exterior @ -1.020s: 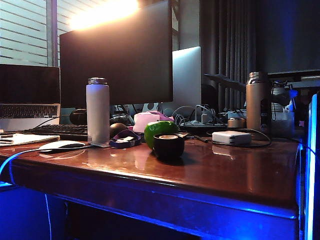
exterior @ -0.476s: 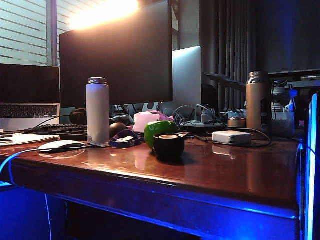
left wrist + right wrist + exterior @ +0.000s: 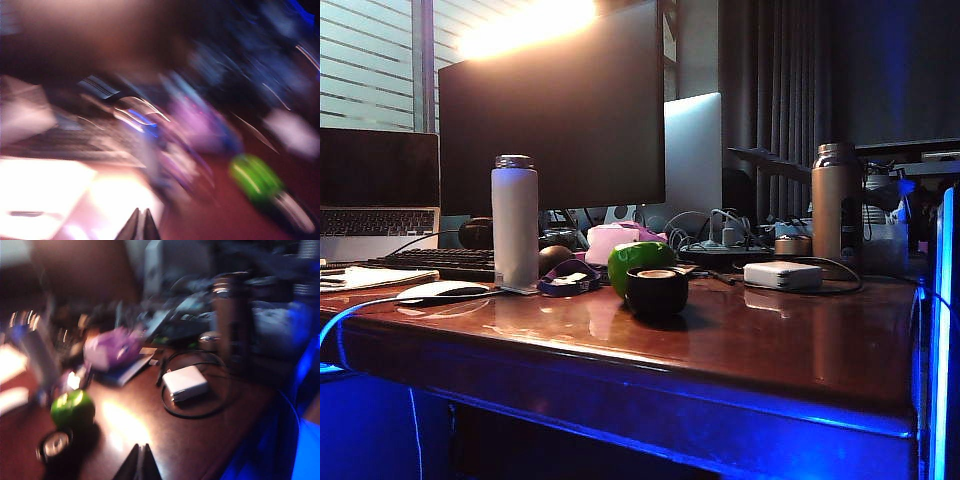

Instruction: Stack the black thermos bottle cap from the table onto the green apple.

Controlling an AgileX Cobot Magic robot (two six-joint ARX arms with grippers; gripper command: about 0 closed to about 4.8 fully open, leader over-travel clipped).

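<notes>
Black thermos bottle cap (image 3: pixel 657 290) sits mid-surface (image 3: pixel 770 340), touching the green apple (image 3: pixel 638 262) behind it, so your lift is short. Left tool (image 3: pixel 139 225) and right tool (image 3: pixel 139 462) look pressed together, though blurred.

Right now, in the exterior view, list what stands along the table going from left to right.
White mouse → white bottle → green apple with the black thermos bottle cap in front of it → white power adapter → tan thermos bottle. Neither gripper shows in this view.
</notes>
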